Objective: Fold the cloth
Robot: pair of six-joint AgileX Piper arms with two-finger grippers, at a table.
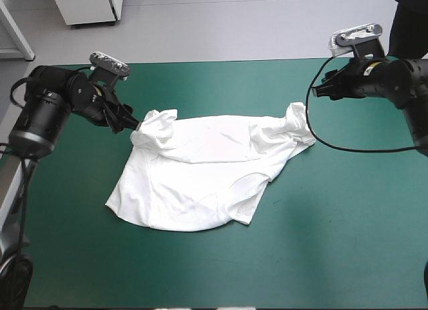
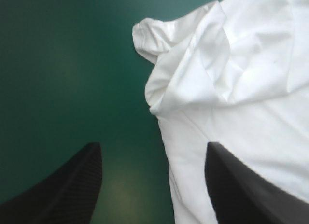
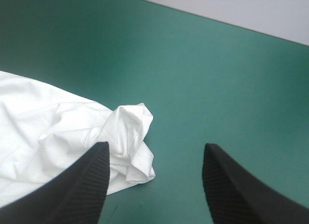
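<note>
Left jaws are standing apart high above the edge of the T-shirt (image 2: 241, 89), right jaws are hanging apart short of its bunched corner on the counter (image 1: 334, 256), so closing now is risking a shallow, slipping pinch.

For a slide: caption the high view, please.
Left end effector and right end effector, both open, flank the half-spread T-shirt on the table.

The high view looks forward and down over the teal-green table (image 1: 348, 243), with the T-shirt (image 1: 200, 176) near its centre. The left wrist view sits above the T-shirt's left bunched corner (image 2: 183, 50). The right wrist view looks from somewhat farther off at its right bunched corner (image 3: 130, 132). The high view shares both corners.
</note>
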